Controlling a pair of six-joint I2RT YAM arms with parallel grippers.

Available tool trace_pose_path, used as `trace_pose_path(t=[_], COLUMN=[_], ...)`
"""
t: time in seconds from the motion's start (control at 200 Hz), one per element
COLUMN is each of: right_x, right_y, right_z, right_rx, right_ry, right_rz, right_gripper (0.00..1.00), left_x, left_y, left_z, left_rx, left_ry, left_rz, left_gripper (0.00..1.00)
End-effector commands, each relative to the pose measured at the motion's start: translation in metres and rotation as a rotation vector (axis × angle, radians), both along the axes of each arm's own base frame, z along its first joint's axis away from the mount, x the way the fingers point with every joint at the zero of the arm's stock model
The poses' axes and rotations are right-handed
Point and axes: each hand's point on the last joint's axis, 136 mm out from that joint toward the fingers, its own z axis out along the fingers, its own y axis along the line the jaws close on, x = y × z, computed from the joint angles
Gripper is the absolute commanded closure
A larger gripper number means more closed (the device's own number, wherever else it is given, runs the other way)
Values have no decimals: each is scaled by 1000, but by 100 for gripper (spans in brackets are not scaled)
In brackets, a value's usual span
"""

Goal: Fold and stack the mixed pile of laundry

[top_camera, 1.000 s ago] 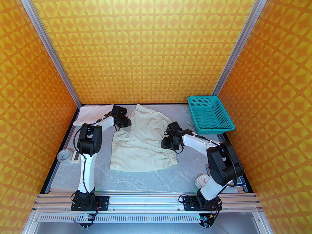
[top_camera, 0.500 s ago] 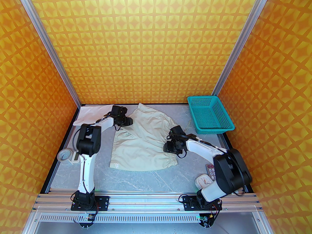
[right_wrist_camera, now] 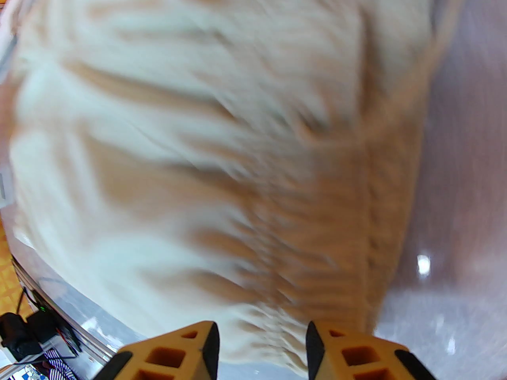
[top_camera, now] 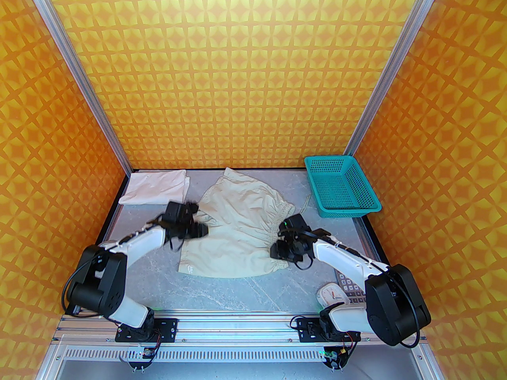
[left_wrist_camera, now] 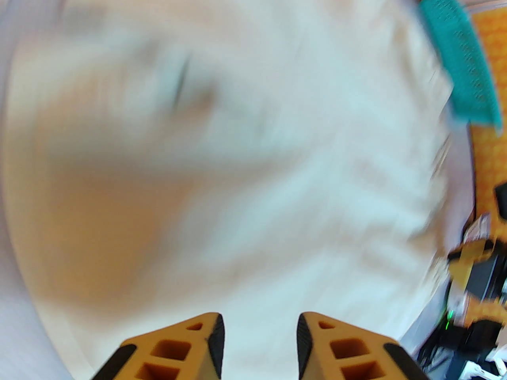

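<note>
**A:** How far along is the laundry?

**B:** Roughly halfway, I judge. The white T-shirt (top_camera: 158, 186) lies folded at the table's (top_camera: 245, 291) far-left corner. The shorts (top_camera: 233, 228) lie spread mid-table, not yet folded.

**A:** Which way do they point?

**B:** Waistband right, legs left; the waist-to-hem axis runs sideways.

**A:** And the grippers?

**B:** The left gripper (top_camera: 200, 230) is over the shorts' left edge and the right gripper (top_camera: 277, 249) over the waistband. Both have jaws apart, holding nothing.

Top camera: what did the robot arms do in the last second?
The left gripper pulled back from beside the folded white T-shirt toward the robot, to the left edge of the shorts. The right gripper slid nearer along the waistband side, whose far part now bulges outward. Both stand open, holding nothing. T-shirt and teal basket stayed put.
</note>
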Motion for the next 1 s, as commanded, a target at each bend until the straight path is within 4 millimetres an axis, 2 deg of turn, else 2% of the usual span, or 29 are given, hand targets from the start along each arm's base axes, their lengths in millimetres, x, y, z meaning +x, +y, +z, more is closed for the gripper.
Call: trace_pose_path(t=[0.0, 0.12, 0.215, 0.29, 0.375, 0.45, 0.52, 0.635, 0.73, 0.79, 0.92, 0.995], right_x=[-12, -19, -21, -24, -28, -35, -37, -33, -31, -31, -35, -39], right_y=[-12, -27, -33, -36, -36, -31, -25, -17, -13, -13, -14, -14], right_z=[-11, -20, -9, 9, 28, 40, 45, 38, 33, 30, 21, 14], right_rx=[-52, -133, -152, -155, -118, -40, 72, 278, 386, 412, 419, 416], right_ry=[24, 45, 25, -3, -36, -32, -5, 50, 85, 98, 126, 148], right_rz=[-22, -32, -38, -45, -67, -97, -151, -276, -343, -367, -391, -398], right_gripper=[58, 58, 58, 56, 51, 47, 46, 46, 45, 45, 44, 44], left_x=[-23, -36, -38, -37, -37, -43, -54, -81, -91, -100, -108, -113], left_y=[13, 31, 33, 32, 32, 41, 53, 66, 63, 64, 65, 67], left_z=[-11, -37, -41, -31, -5, 15, 23, 14, 11, 3, -5, -13], left_rx=[31, 111, 117, 111, 101, 128, 166, 193, 134, 126, 102, 97], left_ry=[56, 113, 125, 107, 63, 41, 57, 140, 157, 194, 230, 248], left_rz=[47, 83, 85, 84, 84, 110, 149, 214, 279, 309, 373, 396], left_gripper=[65, 67, 68, 66, 58, 51, 44, 35, 31, 30, 21, 19])
